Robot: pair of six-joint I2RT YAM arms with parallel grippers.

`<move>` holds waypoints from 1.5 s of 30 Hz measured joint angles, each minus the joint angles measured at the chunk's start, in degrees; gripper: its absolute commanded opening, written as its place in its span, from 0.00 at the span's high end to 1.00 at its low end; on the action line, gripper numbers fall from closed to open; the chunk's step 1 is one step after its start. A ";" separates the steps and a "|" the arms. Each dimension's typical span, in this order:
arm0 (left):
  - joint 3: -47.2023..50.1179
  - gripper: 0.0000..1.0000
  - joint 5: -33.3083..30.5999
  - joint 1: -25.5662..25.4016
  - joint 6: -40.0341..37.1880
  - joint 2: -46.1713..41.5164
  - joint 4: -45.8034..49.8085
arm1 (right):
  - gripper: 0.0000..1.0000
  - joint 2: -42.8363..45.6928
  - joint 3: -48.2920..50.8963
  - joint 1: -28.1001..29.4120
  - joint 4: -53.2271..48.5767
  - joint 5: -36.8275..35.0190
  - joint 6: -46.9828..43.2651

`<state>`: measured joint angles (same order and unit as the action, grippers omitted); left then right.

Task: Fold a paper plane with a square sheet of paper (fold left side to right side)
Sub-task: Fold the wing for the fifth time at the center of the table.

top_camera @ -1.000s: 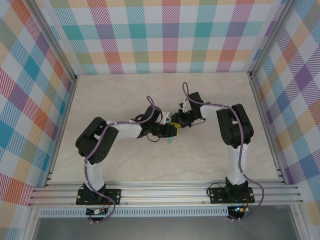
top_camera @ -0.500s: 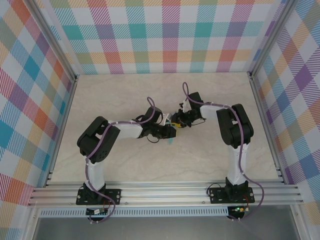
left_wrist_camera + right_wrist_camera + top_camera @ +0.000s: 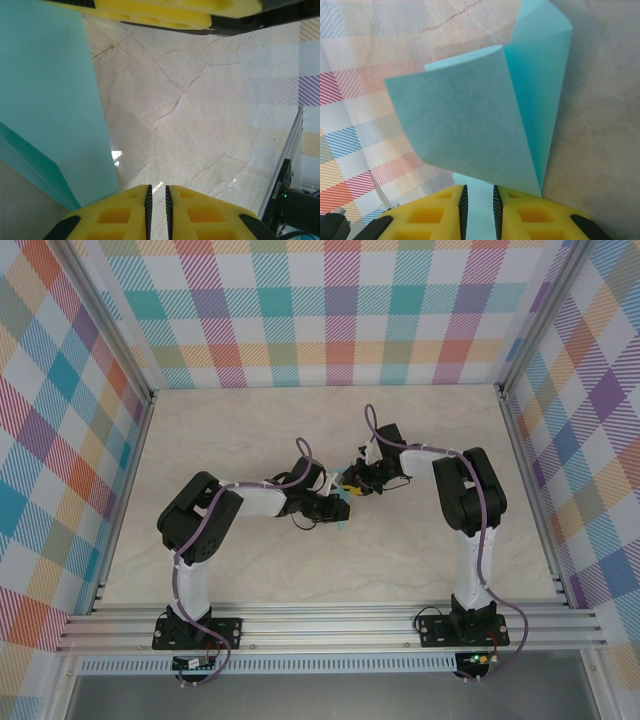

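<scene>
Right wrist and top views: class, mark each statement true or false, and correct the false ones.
1. The sheet of paper shows a turquoise face. True.
2. The sheet lies flat and unfolded on the table. False: it is bent over into a fold, its near end between the fingers of the right gripper.
3. The left gripper and the right gripper are close together near the table's middle. True.
4. The table is plaid. False: it is pale marble; the walls are plaid.
</scene>
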<state>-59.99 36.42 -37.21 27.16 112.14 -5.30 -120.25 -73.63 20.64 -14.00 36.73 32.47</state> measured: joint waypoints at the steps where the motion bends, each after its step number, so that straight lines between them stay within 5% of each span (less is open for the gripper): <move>1: 0.00 0.83 0.02 0.00 -0.17 0.00 0.44 | 0.78 0.00 -0.04 0.00 -0.04 -0.09 0.00; 29: -0.85 0.72 0.96 -0.79 -4.87 -6.88 5.16 | 0.78 -0.15 -0.74 0.07 -1.16 -0.72 0.00; 45: -0.57 0.73 1.07 2.08 -4.07 -1.44 1.92 | 0.78 -0.15 -0.74 0.07 -1.14 -0.70 0.00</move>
<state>-60.55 37.50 -35.14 23.09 110.69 -3.38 -120.40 -74.37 20.71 -15.14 36.03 32.47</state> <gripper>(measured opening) 0.276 0.222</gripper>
